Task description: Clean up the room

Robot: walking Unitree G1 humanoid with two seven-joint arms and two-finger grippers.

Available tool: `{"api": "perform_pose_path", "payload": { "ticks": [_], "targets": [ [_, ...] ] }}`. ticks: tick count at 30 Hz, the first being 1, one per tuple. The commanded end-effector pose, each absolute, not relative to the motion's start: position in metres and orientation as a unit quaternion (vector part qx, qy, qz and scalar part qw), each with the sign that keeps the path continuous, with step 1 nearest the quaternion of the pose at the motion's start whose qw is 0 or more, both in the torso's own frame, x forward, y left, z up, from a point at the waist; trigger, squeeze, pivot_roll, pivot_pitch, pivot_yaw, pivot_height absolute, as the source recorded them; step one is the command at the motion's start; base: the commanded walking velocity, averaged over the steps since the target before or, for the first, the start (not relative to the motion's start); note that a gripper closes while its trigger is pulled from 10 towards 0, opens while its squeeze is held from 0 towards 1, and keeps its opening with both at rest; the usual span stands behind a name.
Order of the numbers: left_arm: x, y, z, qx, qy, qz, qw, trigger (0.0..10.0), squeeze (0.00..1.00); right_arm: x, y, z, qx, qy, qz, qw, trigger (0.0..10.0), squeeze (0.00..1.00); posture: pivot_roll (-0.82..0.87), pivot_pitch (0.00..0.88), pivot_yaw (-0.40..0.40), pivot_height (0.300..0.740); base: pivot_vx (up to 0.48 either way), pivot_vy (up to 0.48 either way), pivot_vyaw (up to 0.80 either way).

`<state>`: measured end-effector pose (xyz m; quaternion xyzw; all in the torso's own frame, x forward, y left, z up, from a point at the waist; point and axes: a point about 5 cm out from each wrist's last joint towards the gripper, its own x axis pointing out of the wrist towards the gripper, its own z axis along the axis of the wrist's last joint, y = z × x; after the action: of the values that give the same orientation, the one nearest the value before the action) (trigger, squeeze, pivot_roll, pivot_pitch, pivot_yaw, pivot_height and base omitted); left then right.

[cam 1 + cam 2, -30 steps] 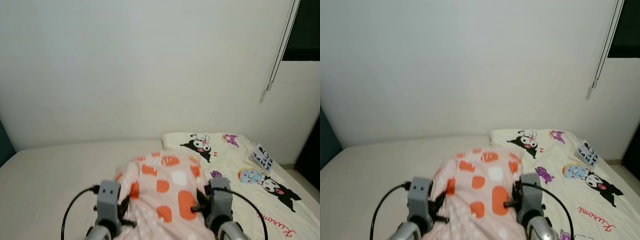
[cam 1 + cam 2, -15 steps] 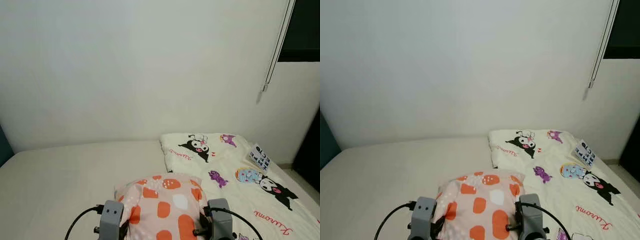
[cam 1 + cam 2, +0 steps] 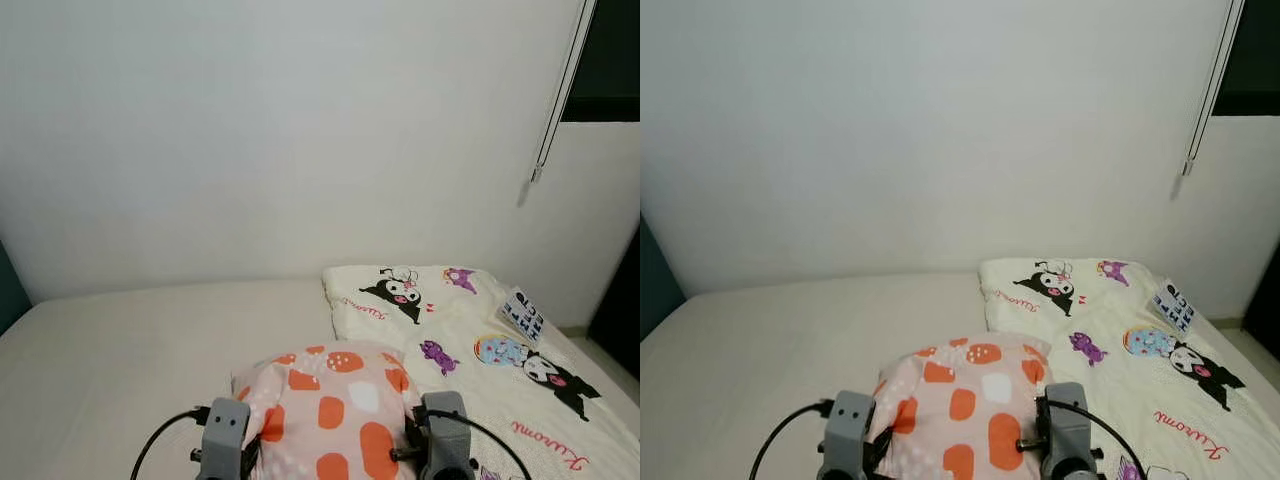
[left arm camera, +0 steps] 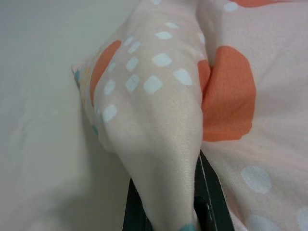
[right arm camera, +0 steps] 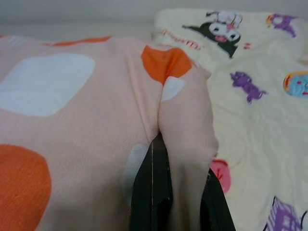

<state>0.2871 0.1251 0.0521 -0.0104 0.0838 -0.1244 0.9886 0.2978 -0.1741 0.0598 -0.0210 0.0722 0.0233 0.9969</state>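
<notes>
A pink pillow (image 3: 330,410) with orange and white spots is held over the bed between both arms. My left gripper (image 4: 168,211) is shut on a fold at the pillow's left edge. My right gripper (image 5: 173,202) is shut on a fold at its right edge. The black fingers (image 5: 149,192) are mostly wrapped in fabric. The grey wrists (image 3: 225,435) flank the pillow at the bottom of the eye views.
The bare cream mattress (image 3: 130,330) spreads to the left and ahead. A cream cartoon-print blanket (image 3: 470,345) covers the bed's right side. A white wall (image 3: 280,130) stands behind, with a blind cord (image 3: 550,110) and a dark window at the upper right.
The pillow and both wrists sit lower in the eye views than a second ago, and the pillow's top edge is now further from the wall. Both grippers kept hold.
</notes>
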Motion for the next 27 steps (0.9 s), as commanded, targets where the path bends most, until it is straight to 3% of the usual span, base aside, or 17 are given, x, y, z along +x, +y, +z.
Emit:
{"api": "perform_pose_path", "payload": {
  "ticks": [1, 27],
  "targets": [
    [0.292, 0.126, 0.065, -0.006, 0.05, -0.122, 0.991, 10.0, 0.0, 0.306, -0.178, 0.082, -0.022, 0.014, 0.011, 1.0, 10.0, 0.0, 0.0, 0.137, 0.012, 0.74, 0.0, 0.0, 0.0],
    [0.299, 0.134, 0.077, -0.014, 0.032, -0.104, 0.994, 10.0, 0.0, 0.312, -0.179, 0.092, -0.029, -0.011, 0.003, 1.0, 10.0, 0.0, 0.0, 0.151, 0.006, 0.74, 0.0, 0.0, 0.0]
  ]
}}
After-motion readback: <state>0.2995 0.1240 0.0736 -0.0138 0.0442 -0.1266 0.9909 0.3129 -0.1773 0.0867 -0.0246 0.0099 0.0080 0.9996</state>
